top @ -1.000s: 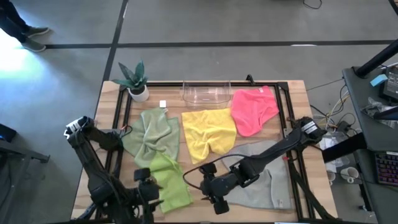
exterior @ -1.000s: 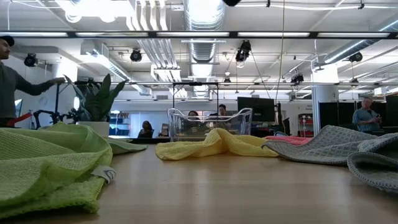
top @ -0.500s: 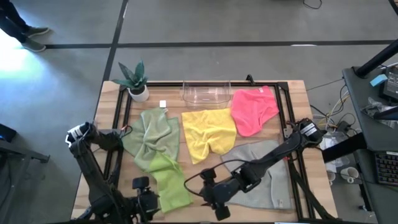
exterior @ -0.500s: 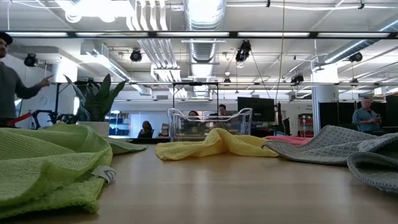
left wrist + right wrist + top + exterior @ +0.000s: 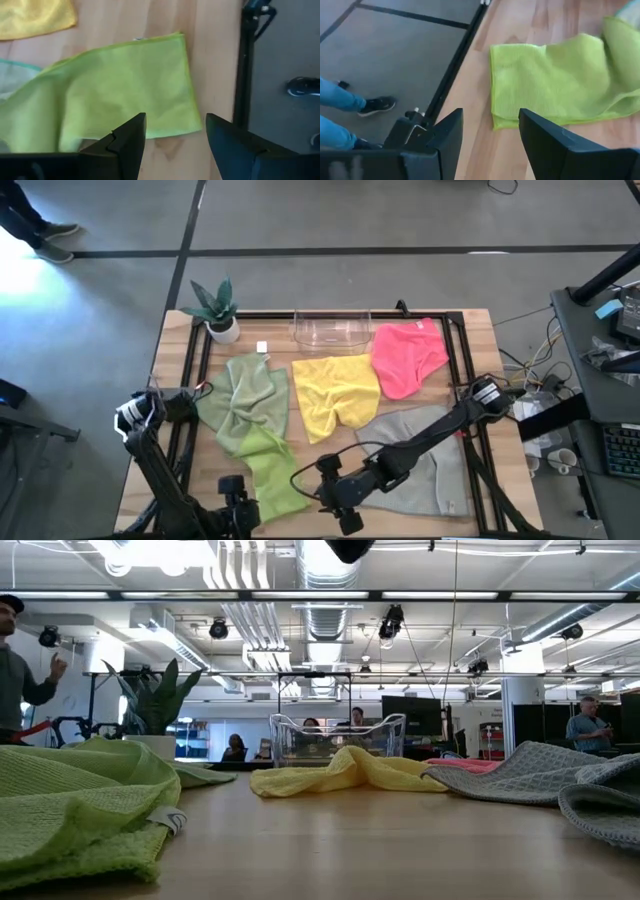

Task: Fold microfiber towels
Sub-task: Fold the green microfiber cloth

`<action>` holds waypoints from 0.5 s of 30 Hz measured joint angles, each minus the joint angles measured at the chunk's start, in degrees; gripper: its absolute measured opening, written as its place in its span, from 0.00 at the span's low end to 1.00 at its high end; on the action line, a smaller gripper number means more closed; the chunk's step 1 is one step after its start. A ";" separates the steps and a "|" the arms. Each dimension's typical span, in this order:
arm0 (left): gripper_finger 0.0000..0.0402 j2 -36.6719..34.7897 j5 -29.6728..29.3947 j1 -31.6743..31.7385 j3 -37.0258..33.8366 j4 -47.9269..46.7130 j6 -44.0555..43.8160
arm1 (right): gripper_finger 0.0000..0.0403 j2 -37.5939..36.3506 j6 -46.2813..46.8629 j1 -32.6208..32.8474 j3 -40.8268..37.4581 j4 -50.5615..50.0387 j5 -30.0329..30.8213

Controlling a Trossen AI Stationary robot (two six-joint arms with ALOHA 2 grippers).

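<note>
The lime green towel (image 5: 272, 472) lies crumpled at the near left, its far end overlapping the sage green towel (image 5: 245, 398). The yellow towel (image 5: 336, 394), the hot pink one (image 5: 406, 356) and the grey one (image 5: 425, 463) lie spread on the table. My left gripper (image 5: 175, 134) hovers open above the near corner of the lime towel (image 5: 125, 92), at the near left edge (image 5: 240, 506). My right gripper (image 5: 489, 131) hangs open in the air just right of the lime towel (image 5: 555, 82), near the front edge (image 5: 336, 498).
A clear plastic bin (image 5: 331, 330) and a potted plant (image 5: 218, 308) stand at the far edge. A black frame rail (image 5: 242, 75) runs along the table's border. People stand in the room beyond (image 5: 12, 665). Bare wood (image 5: 380, 840) lies in the near middle.
My left gripper has come down and toward the table's near edge, over the lime towel's near end, staying open. My right gripper has eased slightly toward the near edge. The towels have not moved.
</note>
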 joint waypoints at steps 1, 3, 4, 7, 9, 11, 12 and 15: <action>0.48 0.16 0.13 -0.02 0.00 0.60 0.00 | 0.45 0.27 -0.49 0.01 0.33 0.35 -0.06; 0.48 0.61 0.26 -0.06 0.00 1.64 0.00 | 0.45 1.10 -1.49 0.03 1.18 0.75 -0.06; 0.48 0.84 0.27 -0.07 0.00 2.22 0.00 | 0.45 1.78 -2.14 0.03 1.76 0.79 -0.05; 0.48 1.69 1.33 0.19 -0.23 2.49 -0.02 | 0.45 4.29 -4.77 -0.01 3.00 0.42 -0.06; 0.48 2.63 2.32 0.25 -0.42 3.18 -0.01 | 0.45 6.38 -6.64 -0.01 4.20 0.36 -0.06; 0.48 3.97 2.89 0.31 -0.46 4.50 0.00 | 0.45 8.23 -8.19 -0.01 5.66 0.17 -0.06; 0.48 4.66 2.98 0.31 -0.46 5.12 0.00 | 0.45 9.23 -8.80 -0.01 6.52 0.29 -0.06; 0.48 6.71 3.48 0.33 -0.44 7.31 0.32 | 0.45 12.45 -10.61 -0.10 9.73 -0.35 -0.07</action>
